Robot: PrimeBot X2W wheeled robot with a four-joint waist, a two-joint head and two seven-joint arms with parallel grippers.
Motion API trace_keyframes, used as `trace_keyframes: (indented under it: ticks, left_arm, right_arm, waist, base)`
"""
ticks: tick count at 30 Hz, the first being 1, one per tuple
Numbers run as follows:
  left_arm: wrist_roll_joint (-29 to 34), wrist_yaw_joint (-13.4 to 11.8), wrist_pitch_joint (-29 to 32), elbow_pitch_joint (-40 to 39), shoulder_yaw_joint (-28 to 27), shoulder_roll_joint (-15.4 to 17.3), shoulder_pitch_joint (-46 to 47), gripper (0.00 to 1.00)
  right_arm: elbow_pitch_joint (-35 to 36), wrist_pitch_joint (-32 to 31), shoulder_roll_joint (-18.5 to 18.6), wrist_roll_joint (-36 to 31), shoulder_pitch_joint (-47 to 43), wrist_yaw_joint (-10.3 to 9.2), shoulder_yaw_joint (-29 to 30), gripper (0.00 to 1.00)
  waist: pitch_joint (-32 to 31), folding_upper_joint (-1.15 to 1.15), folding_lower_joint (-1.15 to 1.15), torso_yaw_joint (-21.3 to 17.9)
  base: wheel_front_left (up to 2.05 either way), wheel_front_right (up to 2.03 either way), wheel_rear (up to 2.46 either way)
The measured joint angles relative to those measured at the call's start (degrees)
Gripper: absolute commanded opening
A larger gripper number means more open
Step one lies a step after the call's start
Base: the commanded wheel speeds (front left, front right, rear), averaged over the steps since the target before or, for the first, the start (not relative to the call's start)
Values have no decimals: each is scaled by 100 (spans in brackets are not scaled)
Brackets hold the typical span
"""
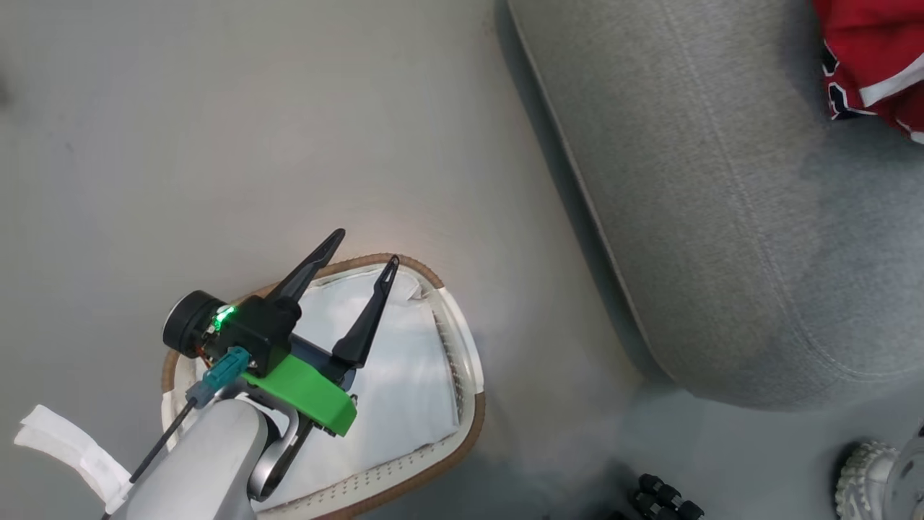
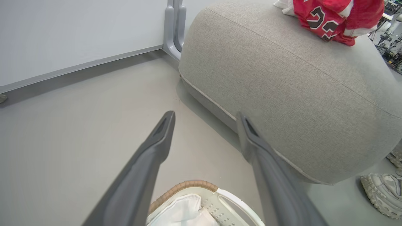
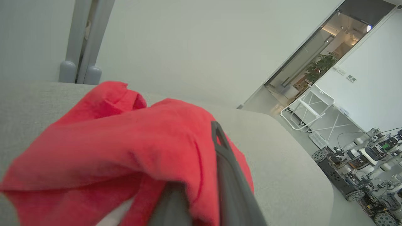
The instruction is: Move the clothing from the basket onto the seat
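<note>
**Clothing on Seat; Left Gripper Over Basket**

One heap of red clothing lies on the single seat, at the top right of the head view. The pieces in it cannot be counted. Red cloth drapes over the right gripper; whether it is clamped cannot be determined. One basket stands on the floor, apart from the seat's rounded corner. The left gripper hovers above the basket, fingers spread wide, empty. Bare floor extends to the left.

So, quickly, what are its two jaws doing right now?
Left gripper: jaws open, holding nothing, above the basket.
Right gripper: jaws look closed on a red garment; cloth hides one finger.
</note>
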State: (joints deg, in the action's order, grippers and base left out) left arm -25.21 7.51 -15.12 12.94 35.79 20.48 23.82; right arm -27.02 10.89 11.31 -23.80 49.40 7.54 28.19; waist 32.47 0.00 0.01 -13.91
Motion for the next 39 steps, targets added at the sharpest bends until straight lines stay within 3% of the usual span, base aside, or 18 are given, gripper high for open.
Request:
trace_keyframes:
  ticks: [10, 17, 28, 39]
  left_arm:
    - [-32, 0, 0, 220, -240, -134, -114, 100]
    - [-26, 0, 0, 427, -424, -322, -306, 100]
    - [41, 0, -1, 832, -1020, -661, -772, 100]
    - [532, -1, 0, 1007, -2170, -1002, -1110, 100]
  right_arm:
    - [-232, 398, -334, -54, -652, 0, 241, 100]
    - [202, 410, -279, 410, -1428, 0, -156, 100]
    - [845, 410, -503, 1192, -2682, 0, -1167, 100]
    - [857, 411, -839, 1861, -2960, -1, -2089, 100]
  waist:
    - [-108, 0, 0, 170]
    - [-539, 0, -1, 56]
    - [-1312, 0, -1, 15]
    - [-1746, 0, -1, 550]
  base:
    - [0, 0, 0]
    - [0, 0, 0]
    - [0, 0, 0]
    - [0, 0, 0]
